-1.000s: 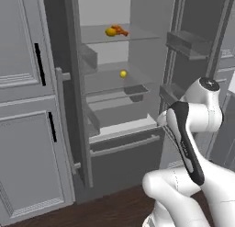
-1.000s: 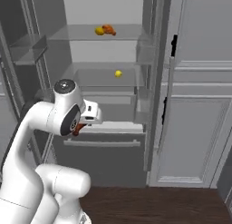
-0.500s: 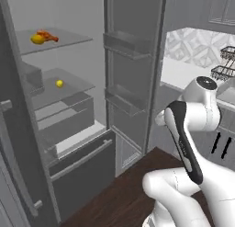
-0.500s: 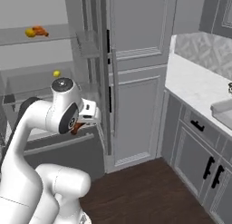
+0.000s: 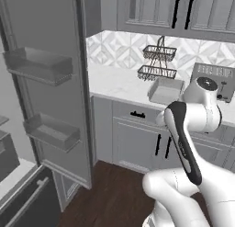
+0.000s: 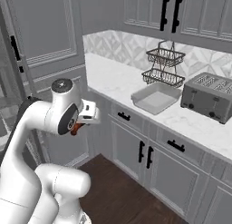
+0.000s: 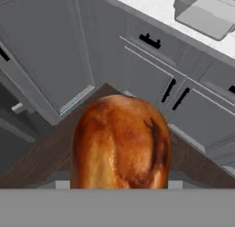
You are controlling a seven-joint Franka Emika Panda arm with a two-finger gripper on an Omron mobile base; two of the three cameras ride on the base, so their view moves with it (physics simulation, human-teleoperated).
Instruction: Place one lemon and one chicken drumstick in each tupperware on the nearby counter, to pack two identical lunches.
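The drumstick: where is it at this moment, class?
The drumstick is held in the gripper, out over the wooden floor left of the counter, short of the tupperware.

Kitchen stock, counted by kind

One chicken drumstick (image 7: 120,143); one tupperware (image 6: 155,97) on one counter (image 6: 118,81); one toaster (image 6: 209,97); one two-tier wire basket rack (image 6: 163,65); two door shelves (image 5: 39,65) on one open fridge door (image 5: 46,33).
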